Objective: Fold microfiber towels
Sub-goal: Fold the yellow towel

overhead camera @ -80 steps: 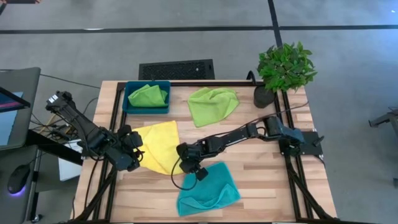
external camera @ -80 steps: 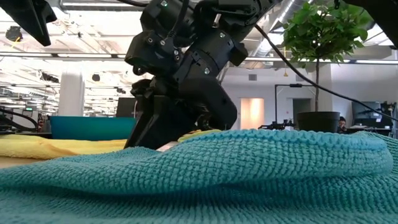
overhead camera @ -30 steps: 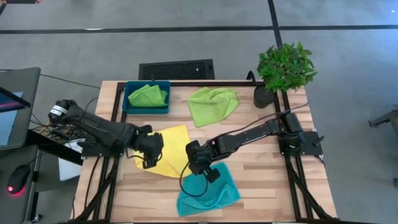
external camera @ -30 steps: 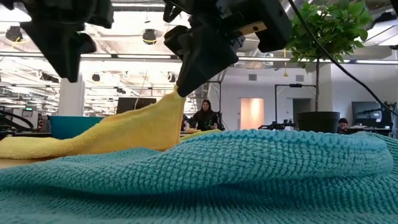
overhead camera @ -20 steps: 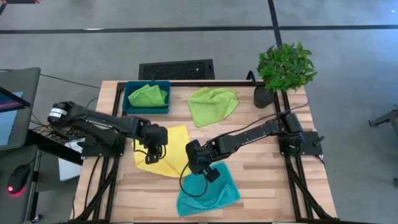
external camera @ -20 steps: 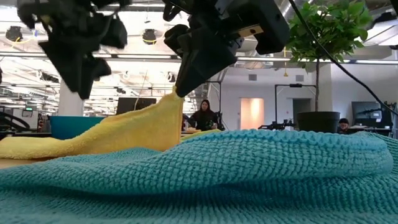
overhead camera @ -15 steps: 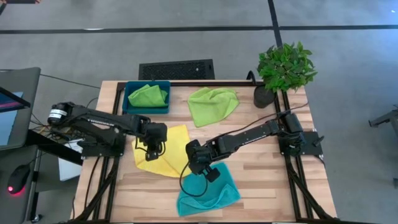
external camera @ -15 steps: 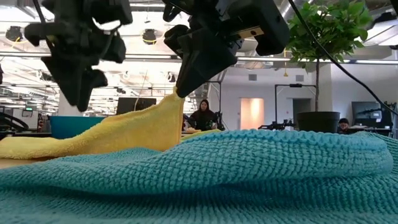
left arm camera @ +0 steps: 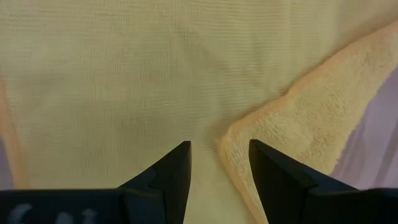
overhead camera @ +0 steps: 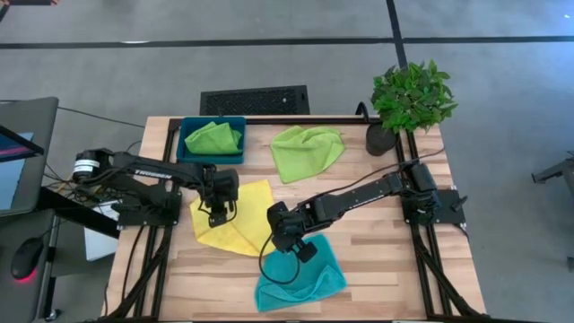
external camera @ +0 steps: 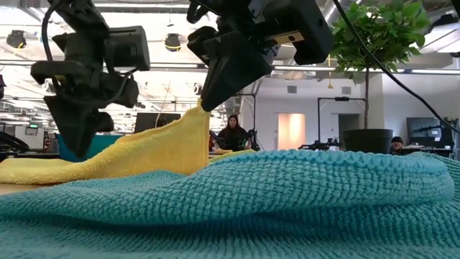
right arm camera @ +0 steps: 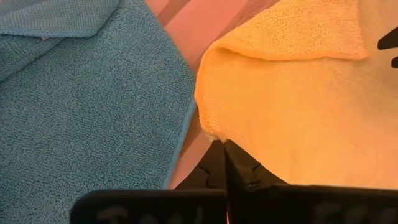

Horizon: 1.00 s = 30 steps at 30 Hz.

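Note:
The yellow towel [overhead camera: 235, 224] lies on the table's left middle, with one corner raised. My right gripper [overhead camera: 280, 229] is shut on that corner; it also shows in the low view [external camera: 205, 106]. My left gripper [overhead camera: 220, 205] is open and points down over the towel's left part. Its fingertips [left arm camera: 219, 148] stand on either side of a folded-over edge [left arm camera: 292, 130]; I cannot tell whether they touch. The teal towel [overhead camera: 300, 274] lies crumpled near the front edge. One lime green towel [overhead camera: 308, 151] lies at the far middle, and another [overhead camera: 213, 137] lies in the tray. My right gripper pinches the yellow towel's corner [right arm camera: 210, 127] between its two shut fingers, right at the tip of the corner. The fingers slant down from the table's right side. The corner [external camera: 200, 115] is lifted clear, and the cloth slopes down from it to the table on the left.
A dark-teal tray [overhead camera: 185, 154] stands at the far left. A potted plant [overhead camera: 408, 99] stands at the far right corner. The teal towel [right arm camera: 87, 93] lies right beside the held corner. Bare wood shows on the table's right half.
My left gripper has gone a little right, over the yellow towel, and has come down close to it. My right gripper has shut on the yellow corner and raised it.

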Available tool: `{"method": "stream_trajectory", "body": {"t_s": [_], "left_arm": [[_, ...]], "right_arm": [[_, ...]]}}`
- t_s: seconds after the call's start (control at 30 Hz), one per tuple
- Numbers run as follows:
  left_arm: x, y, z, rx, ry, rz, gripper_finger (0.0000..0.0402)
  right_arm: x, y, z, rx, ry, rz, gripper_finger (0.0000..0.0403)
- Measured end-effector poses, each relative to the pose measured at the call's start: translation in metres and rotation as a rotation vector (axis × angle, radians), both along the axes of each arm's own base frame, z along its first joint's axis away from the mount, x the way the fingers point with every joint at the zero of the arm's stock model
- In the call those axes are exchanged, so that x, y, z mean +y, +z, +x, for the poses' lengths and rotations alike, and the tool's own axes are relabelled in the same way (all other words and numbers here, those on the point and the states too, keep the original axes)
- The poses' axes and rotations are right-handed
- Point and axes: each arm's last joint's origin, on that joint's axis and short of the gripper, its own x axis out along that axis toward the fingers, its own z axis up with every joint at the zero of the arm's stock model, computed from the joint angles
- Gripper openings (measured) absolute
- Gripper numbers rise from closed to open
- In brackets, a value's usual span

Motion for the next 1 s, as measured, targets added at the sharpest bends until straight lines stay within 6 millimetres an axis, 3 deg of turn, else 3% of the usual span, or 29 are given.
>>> {"method": "stream_trajectory", "body": {"t_s": [0.67,1.0], "left_arm": [[0.0,-0.007,-0.001,-0.069,-0.063,-0.012,0.0154],[-0.002,-0.023,-0.012,-0.046,-0.039,-0.042,0.0154]], "right_arm": [[0.0,0.0,0.0,0.0,0.0,0.001,0.0005],[-0.001,0.0,0.0,0.001,-0.003,0.001,0.0006]]}}
